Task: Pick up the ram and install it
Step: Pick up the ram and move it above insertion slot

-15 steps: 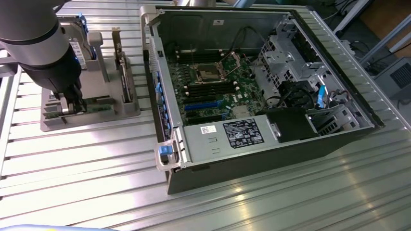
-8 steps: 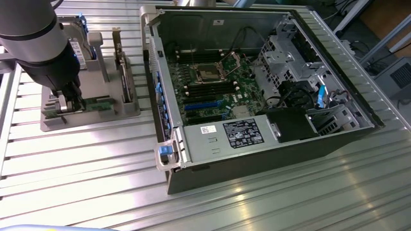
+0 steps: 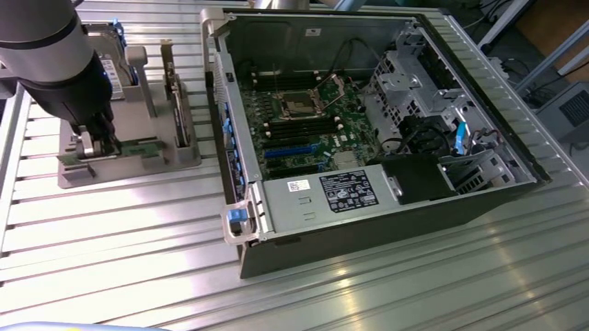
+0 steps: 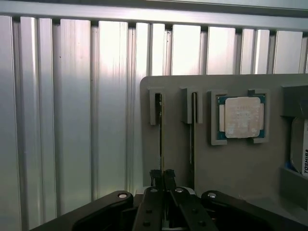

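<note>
The ram (image 4: 160, 127) stands on edge in a slot of the grey holder (image 4: 240, 168), seen as a thin dark strip; a short green stretch of the ram (image 3: 141, 146) shows beside the fingers in the exterior view. My gripper (image 4: 162, 174) is down on about the middle of the stick, its two black fingertips (image 4: 155, 176) pressed close on either side of it. In the exterior view the gripper (image 3: 95, 146) sits low over the holder's (image 3: 129, 169) front, at that view's left. The stick still rests in its slot.
A second thin card (image 4: 193, 125) stands in the neighbouring slot. A square silver processor (image 4: 242, 117) and a Toshiba drive (image 4: 301, 154) lie on the holder. The open computer case (image 3: 515, 148) with the motherboard (image 3: 304, 124) lies to the exterior view's right. An upright bracketed card (image 3: 175, 89) stands to the right of the gripper.
</note>
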Controlling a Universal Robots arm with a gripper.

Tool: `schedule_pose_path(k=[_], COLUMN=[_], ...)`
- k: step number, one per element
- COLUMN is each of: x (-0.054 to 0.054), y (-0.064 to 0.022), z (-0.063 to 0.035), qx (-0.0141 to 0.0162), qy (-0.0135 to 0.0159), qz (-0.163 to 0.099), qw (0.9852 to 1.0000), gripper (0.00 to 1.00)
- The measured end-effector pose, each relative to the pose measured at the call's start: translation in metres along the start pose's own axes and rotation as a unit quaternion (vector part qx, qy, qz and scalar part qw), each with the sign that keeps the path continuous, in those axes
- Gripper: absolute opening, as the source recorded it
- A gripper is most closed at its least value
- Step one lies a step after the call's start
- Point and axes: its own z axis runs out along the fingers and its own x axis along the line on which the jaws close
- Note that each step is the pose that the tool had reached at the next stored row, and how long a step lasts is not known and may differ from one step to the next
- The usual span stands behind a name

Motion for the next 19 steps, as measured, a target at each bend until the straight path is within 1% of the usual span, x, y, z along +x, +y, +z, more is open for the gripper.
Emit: schedule_pose_path(k=[3,7,12,19], x=[0.0,-0.001,-0.002,-0.002], y=[-0.0002,-0.0003,-0.0006,-0.0009], z=[-0.0071,-0.0136,-0.0262,-0.0355], qx=[0.0,0.0,0.0,0.0], qy=[0.0,0.0,0.0,0.0], qz=[0.0,0.0,0.0,0.0], qw=[1.0,1.0,1.0,1.0], gripper=[0.12,0.12,0.12,0.12])
